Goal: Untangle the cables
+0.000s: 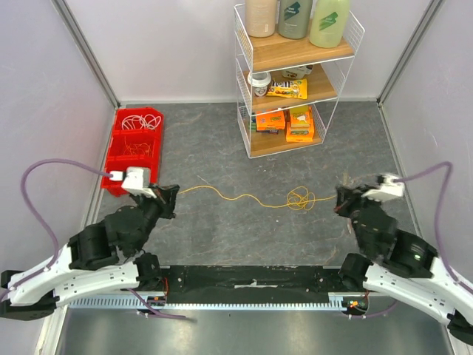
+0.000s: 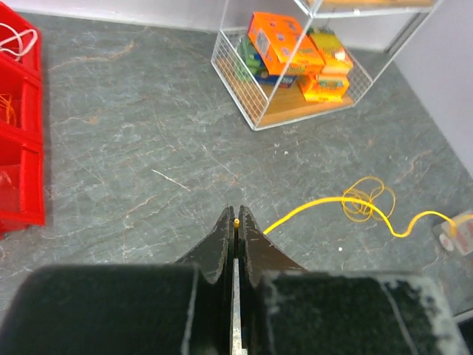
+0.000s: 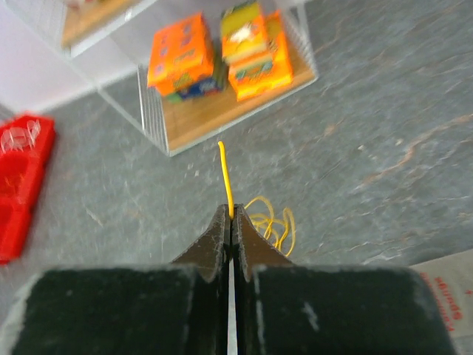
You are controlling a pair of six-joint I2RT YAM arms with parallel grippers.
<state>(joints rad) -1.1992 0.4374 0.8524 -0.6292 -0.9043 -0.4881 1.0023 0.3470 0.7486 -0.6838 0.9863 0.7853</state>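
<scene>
Far to the left of the wire rack (image 1: 295, 81), at the wall, a red bin (image 1: 133, 148) stands on the grey worktop (image 1: 214, 148). In its far compartment lie white cables (image 1: 137, 120) in loose loops. In the compartment nearer to the arms there are some thin orange wires, too small to describe well.

In front of the rack and to its left, the left claw (image 1: 171, 194) is just beside the near end of the bin. Its two fingers are pressed together on one end of the yellow cable (image 1: 244, 198). In the left wrist view the yellow tip (image 2: 236, 220) shows between the fingertips.

From there the cable hangs in the air above the worktop in front of the rack, with soft waves. In front of the rack's right part it passes over another yellow cable, which lies on the worktop in a small knot of loops (image 1: 299, 198).

To the right of the knot, in front of the rack's right corner, is the right claw (image 1: 341, 200). It is also closed tight on the cable. In the right wrist view a short yellow end (image 3: 224, 174) stands out past the fingertips and points toward the orange boxes (image 3: 222, 55) on the rack's lowest shelf.
</scene>
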